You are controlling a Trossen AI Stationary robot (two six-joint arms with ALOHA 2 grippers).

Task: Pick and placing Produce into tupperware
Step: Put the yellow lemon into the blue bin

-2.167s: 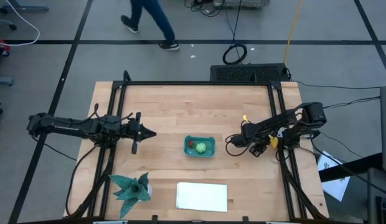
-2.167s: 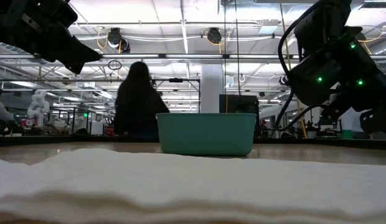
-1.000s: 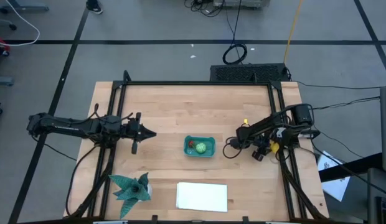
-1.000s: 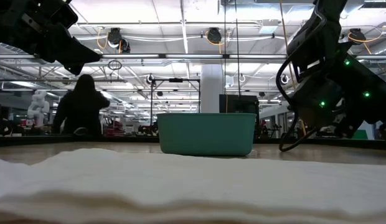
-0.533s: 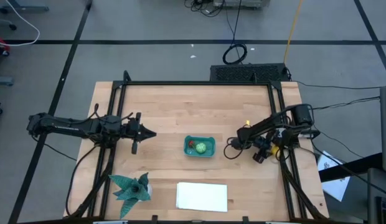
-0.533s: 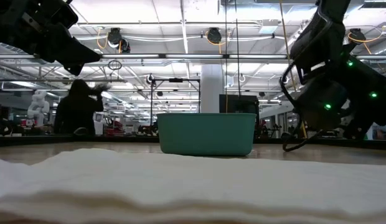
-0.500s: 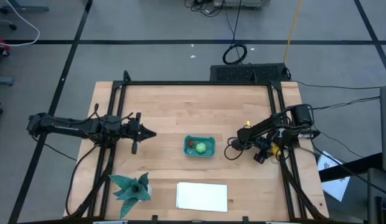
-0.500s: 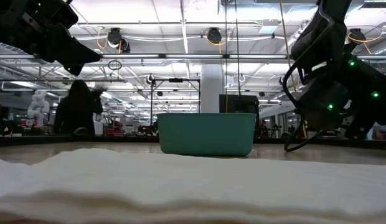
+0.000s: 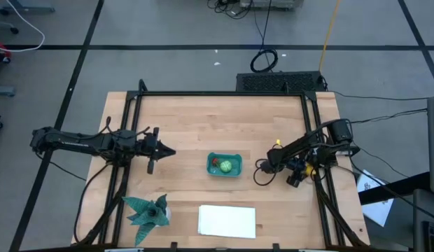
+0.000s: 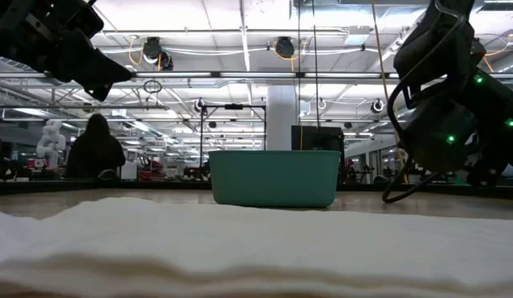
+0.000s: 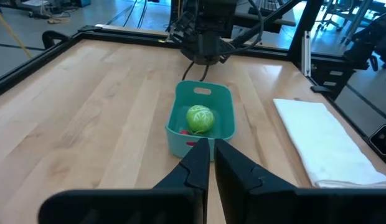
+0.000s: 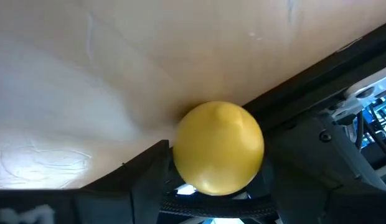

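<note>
The teal tupperware point(image 9: 224, 164) stands on the table's middle, with a light green round fruit point(image 11: 200, 118) and a red piece point(image 11: 182, 131) of the produce inside. My right gripper point(image 9: 308, 169), to the tub's right near the table's right rail, is closing on the yellow fruit point(image 12: 218, 147). My left gripper point(image 11: 211, 158) hovers shut left of the tub, pointing at it, and touches nothing. My right gripper has the yellow fruit between its two fingers, one finger point(image 12: 149, 165) against the fruit's side point(image 12: 180, 155) and the other hidden behind the fruit. The fingers slant down toward the table's right. Whether the fruit touches the table, I cannot tell.
A folded white cloth point(image 9: 227, 220) lies at the near edge, and a spiky teal star-shaped thing point(image 9: 148, 211) lies at the near left. Black frame rails point(image 9: 224, 94) run round the tabletop. A person point(image 10: 95, 149) stands in the room beyond.
My right gripper has drifted a little toward the table's near edge and rolled slightly, and the yellow fruit has gone with it. The person in the room behind has shifted about.
</note>
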